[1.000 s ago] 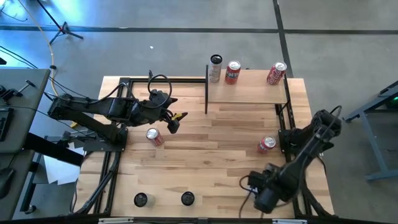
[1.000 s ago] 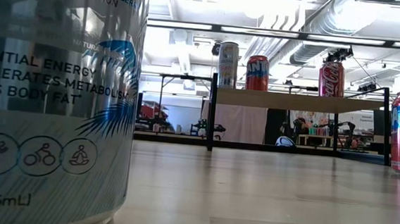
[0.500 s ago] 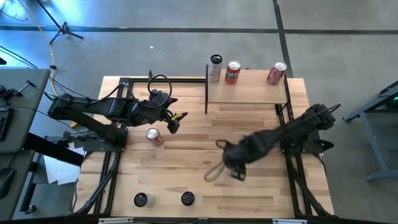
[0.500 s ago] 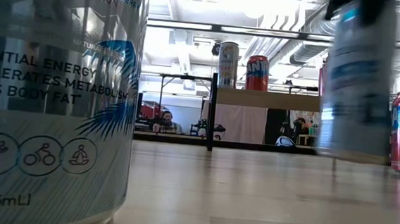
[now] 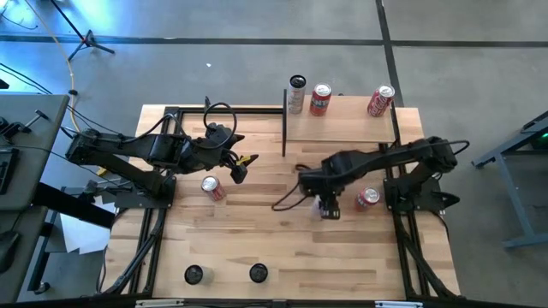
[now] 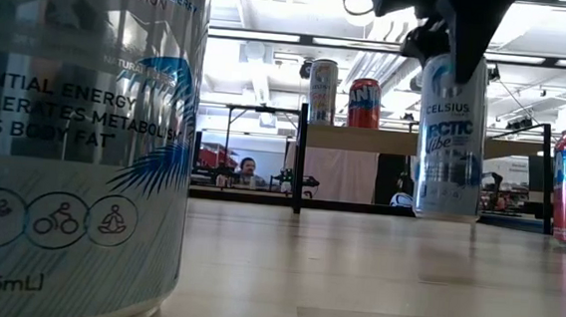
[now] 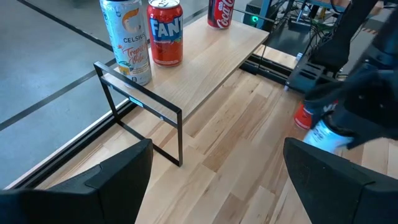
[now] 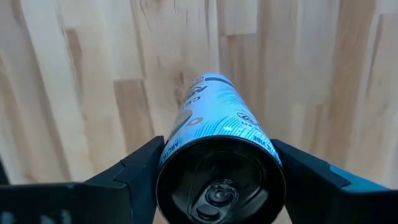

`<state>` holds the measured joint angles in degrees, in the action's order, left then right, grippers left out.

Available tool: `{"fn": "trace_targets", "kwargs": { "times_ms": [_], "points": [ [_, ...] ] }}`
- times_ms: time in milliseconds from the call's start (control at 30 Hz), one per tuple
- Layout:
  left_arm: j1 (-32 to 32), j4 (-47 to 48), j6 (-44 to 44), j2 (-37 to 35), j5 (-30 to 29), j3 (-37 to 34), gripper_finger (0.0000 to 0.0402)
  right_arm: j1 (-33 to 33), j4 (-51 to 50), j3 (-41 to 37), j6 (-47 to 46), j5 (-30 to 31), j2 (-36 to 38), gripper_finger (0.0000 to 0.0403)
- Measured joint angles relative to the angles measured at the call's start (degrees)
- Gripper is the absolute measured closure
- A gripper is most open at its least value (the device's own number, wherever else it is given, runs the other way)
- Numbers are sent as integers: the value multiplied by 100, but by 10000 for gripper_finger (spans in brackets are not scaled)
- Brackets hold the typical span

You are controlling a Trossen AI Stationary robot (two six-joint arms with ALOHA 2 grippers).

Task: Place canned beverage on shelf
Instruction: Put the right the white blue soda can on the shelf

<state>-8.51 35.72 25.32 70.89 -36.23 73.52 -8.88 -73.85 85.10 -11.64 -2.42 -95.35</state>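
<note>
From above, my right gripper [image 5: 328,208] holds a pale can [image 5: 327,210] mid-table, before the shelf [image 5: 342,128]. Low view: the can [image 6: 451,140] hangs above the tabletop. My left gripper [image 5: 241,167] waits open.

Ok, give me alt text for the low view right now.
The right gripper holds a white can upright just above the table. Behind it, the shelf carries two cans; another can fills the near left.
</note>
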Motion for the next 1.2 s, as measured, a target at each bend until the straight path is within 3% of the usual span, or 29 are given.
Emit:
{"fn": "trace_targets", "kwargs": {
  "times_ms": [367,600,1200],
  "points": [
    [2,-2,0,0,0,0,64,704,-286,0,3145,74,4,153],
    [1,-1,0,0,1,0,64,1063,-256,0,4142,57,4,153],
    [0,0,0,0,0,0,64,1151,184,-498,4300,-136,33,150]
  ]
}}
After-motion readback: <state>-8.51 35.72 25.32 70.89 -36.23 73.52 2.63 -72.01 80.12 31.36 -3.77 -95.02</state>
